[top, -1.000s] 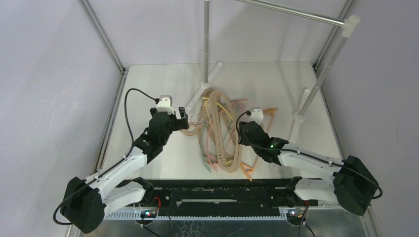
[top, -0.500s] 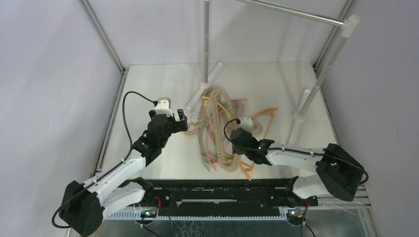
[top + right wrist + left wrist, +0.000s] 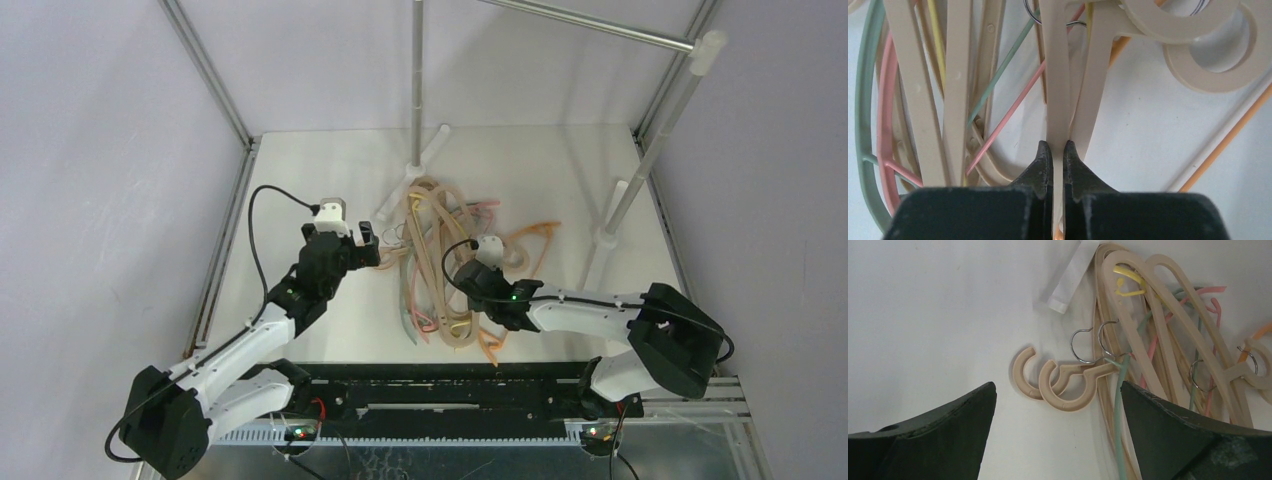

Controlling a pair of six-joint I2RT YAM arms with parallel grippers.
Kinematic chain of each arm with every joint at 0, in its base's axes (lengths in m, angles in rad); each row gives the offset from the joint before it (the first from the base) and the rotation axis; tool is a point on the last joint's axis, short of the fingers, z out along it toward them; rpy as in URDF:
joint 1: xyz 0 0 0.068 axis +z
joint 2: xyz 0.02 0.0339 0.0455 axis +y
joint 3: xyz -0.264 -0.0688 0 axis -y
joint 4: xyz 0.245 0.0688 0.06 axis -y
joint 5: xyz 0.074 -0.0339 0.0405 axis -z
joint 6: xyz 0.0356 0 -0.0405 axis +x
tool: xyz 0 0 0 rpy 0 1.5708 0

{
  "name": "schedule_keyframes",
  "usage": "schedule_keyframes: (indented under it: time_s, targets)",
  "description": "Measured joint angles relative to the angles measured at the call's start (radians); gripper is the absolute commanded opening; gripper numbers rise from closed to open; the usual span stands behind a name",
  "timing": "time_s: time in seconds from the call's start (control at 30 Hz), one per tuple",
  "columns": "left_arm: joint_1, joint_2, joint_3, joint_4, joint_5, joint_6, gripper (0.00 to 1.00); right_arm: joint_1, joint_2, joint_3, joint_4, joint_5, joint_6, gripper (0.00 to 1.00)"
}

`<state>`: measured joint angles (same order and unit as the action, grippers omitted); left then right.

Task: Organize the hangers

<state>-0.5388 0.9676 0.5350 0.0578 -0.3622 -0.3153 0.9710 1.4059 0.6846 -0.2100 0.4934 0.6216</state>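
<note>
The hangers (image 3: 440, 270) lie in a tangled pile at mid-table: thick beige ones mixed with thin pink, green, yellow and orange ones. My right gripper (image 3: 462, 280) reaches into the pile from the right. In the right wrist view its jaws (image 3: 1058, 147) are shut on the straight bar of a beige hanger (image 3: 1057, 75), whose big hook rings (image 3: 1208, 75) lie just ahead. My left gripper (image 3: 372, 245) hovers at the pile's left edge. It stands wide open (image 3: 1058, 390) above two beige hooks (image 3: 1064, 405) and a thin green hanger (image 3: 1119, 415), holding nothing.
A silver rail (image 3: 590, 25) spans two uprights behind the pile. Their white feet (image 3: 410, 185) (image 3: 610, 215) rest on the table, and one foot (image 3: 1070, 275) lies close to the hooks. An orange hanger (image 3: 1228, 140) sticks out on the pile's right. Frame posts line both table sides.
My right gripper has swung left into the pile and closed on a beige hanger bar. The pile has shifted slightly left. My left gripper has barely moved and stays open.
</note>
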Motion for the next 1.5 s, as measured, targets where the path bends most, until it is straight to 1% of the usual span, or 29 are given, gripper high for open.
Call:
schedule_keyframes:
  time_s: [0.17,0.3,0.43,0.53,0.6,0.63,0.67,0.73,0.83,0.9,0.93,0.97,1.07,1.1,1.17,1.23,1.3,1.43,1.5]
  targets:
    - [0.000,0.001,0.000,-0.001,0.000,0.000,0.99,0.032,0.002,0.031,-0.080,0.056,0.013,0.00]
    - [0.000,0.001,0.000,-0.002,0.000,0.000,0.99,0.077,-0.017,0.071,-0.173,0.129,0.016,0.00]
    - [0.000,0.001,0.000,-0.006,0.000,0.000,0.98,0.116,-0.094,0.110,-0.258,0.221,0.014,0.00]
    - [-0.001,0.001,0.000,-0.011,0.000,-0.001,0.98,0.121,-0.140,0.142,-0.306,0.295,0.005,0.00]
    - [-0.001,0.001,0.000,-0.014,0.001,-0.002,0.98,0.119,-0.146,0.192,-0.360,0.374,-0.005,0.00]
    - [-0.002,0.001,0.000,-0.016,0.001,-0.003,0.98,0.116,-0.139,0.256,-0.406,0.451,-0.015,0.00]
    - [-0.002,0.001,0.000,-0.016,0.001,-0.003,0.98,0.116,-0.138,0.274,-0.415,0.470,-0.018,0.00]
    - [-0.003,0.000,0.000,-0.016,0.002,-0.006,0.98,0.116,-0.116,0.361,-0.473,0.566,-0.043,0.00]
    - [-0.005,-0.002,0.000,-0.018,0.002,-0.009,0.98,0.116,-0.089,0.457,-0.479,0.670,-0.107,0.00]
    - [-0.007,-0.006,0.000,-0.021,0.002,-0.010,0.98,0.113,-0.090,0.482,-0.465,0.699,-0.148,0.00]
    - [-0.008,-0.010,0.000,-0.023,0.003,-0.010,0.97,0.107,-0.092,0.484,-0.462,0.692,-0.155,0.03]
    - [-0.009,-0.016,0.000,-0.024,0.004,-0.010,0.96,0.096,-0.095,0.483,-0.463,0.660,-0.152,0.08]
    - [-0.010,-0.032,0.000,-0.024,0.006,-0.009,0.96,0.061,-0.127,0.425,-0.422,0.503,-0.130,0.33]
    - [-0.011,-0.035,0.000,-0.024,0.008,-0.010,0.96,0.047,-0.148,0.382,-0.397,0.443,-0.117,0.36]
    - [-0.015,-0.034,0.000,-0.024,0.009,-0.010,0.95,0.015,-0.201,0.255,-0.343,0.282,-0.085,0.42]
    - [-0.019,-0.034,0.000,-0.026,0.010,-0.010,0.96,-0.004,-0.219,0.167,-0.305,0.167,-0.052,0.46]
    - [-0.024,-0.033,0.000,-0.026,0.011,-0.010,0.96,-0.011,-0.217,0.100,-0.267,0.065,-0.020,0.47]
    - [-0.034,-0.032,0.000,-0.032,0.011,-0.011,0.95,0.003,-0.193,0.047,-0.174,-0.089,0.017,0.51]
    - [-0.037,-0.032,0.000,-0.035,0.011,-0.011,0.96,0.012,-0.181,0.039,-0.125,-0.136,0.032,0.52]
